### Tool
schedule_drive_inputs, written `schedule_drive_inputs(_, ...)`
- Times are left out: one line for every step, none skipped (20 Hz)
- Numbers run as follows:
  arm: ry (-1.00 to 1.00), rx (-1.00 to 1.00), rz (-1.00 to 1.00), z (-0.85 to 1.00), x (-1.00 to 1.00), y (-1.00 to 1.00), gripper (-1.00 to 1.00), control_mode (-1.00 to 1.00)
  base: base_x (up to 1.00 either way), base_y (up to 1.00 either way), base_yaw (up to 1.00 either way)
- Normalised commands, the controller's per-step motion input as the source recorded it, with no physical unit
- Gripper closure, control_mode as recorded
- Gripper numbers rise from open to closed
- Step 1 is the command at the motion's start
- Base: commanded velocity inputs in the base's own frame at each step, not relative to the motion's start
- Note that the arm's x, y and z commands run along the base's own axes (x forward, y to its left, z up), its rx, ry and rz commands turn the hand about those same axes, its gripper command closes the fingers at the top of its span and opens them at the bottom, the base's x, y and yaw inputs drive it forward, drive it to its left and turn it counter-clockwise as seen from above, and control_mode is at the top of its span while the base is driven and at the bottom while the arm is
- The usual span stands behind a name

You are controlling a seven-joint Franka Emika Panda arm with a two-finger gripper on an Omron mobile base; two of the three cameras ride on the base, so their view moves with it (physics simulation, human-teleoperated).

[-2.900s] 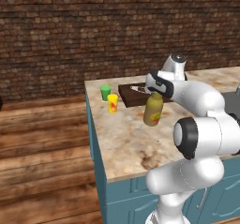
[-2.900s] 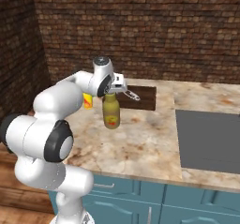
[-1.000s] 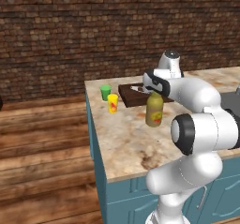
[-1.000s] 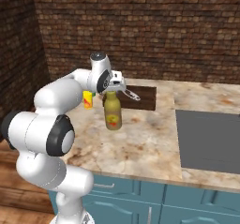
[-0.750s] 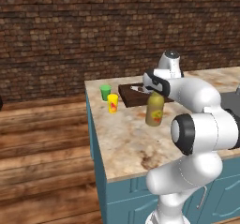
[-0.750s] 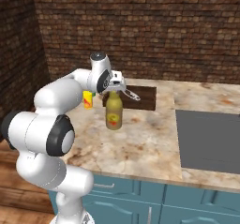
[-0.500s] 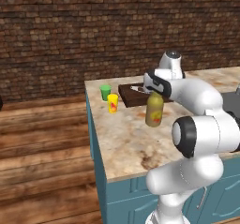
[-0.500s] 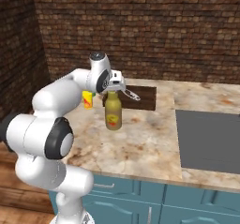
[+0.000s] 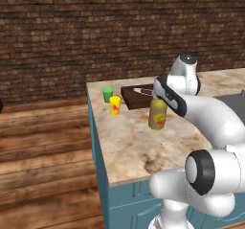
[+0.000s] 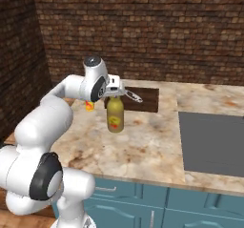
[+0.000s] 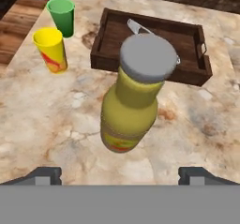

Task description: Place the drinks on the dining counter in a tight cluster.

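1. One bottle (image 11: 133, 94), olive-yellow with grey cap, stands upright on the counter (image 9: 139, 146), just in front of a dark wooden tray (image 11: 154, 42).
2. Gripper (image 11: 120, 174) hangs above the bottle, fingers spread wide, pinching nothing.
3. Green cup (image 9: 108, 94) and yellow cup (image 9: 115, 105) stand near the counter's corner, beside the tray.

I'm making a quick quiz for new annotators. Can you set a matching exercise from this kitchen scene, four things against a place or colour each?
Things:
1. bottle
2. green cup
3. yellow cup
4. knife

Descriptions:
A. lies in the dark wooden tray
B. olive-yellow with a grey cap
C. has a red mark on its side
D. stands nearest the counter's corner

Pairs: 1-B, 2-D, 3-C, 4-A
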Motion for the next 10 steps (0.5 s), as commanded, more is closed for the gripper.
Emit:
schedule_drive_inputs(0.00,0.00,0.00,0.00,-1.00,0.00,-1.00,-1.00,0.00,0.00,0.00)
schedule_drive_inputs(0.00,0.00,0.00,0.00,-1.00,0.00,-1.00,-1.00,0.00,0.00,0.00)
schedule_drive_inputs(0.02,0.00,0.00,0.00,-0.96,0.00,-1.00,-1.00,0.00,0.00,0.00)
schedule_drive_inputs(0.08,0.00,0.00,0.00,-0.90,0.00,-1.00,-1.00,0.00,0.00,0.00)
schedule_drive_inputs(0.15,0.00,0.00,0.09,-0.86,0.02,-1.00,-1.00,0.00,0.00,0.00)
schedule_drive_inputs(0.19,0.00,0.00,0.17,-0.78,0.03,-1.00,-1.00,0.00,0.00,0.00)
schedule_drive_inputs(0.24,0.00,0.00,0.28,-0.70,0.00,-1.00,-1.00,0.00,0.00,0.00)
schedule_drive_inputs(0.25,0.00,0.00,0.36,-0.66,0.00,-1.00,-1.00,0.00,0.00,0.00)
schedule_drive_inputs(0.25,0.00,0.00,0.46,-0.64,0.00,-1.00,-1.00,0.00,0.00,0.00)
schedule_drive_inputs(0.25,0.00,0.00,0.55,-0.61,0.00,-1.00,-1.00,0.00,0.00,0.00)
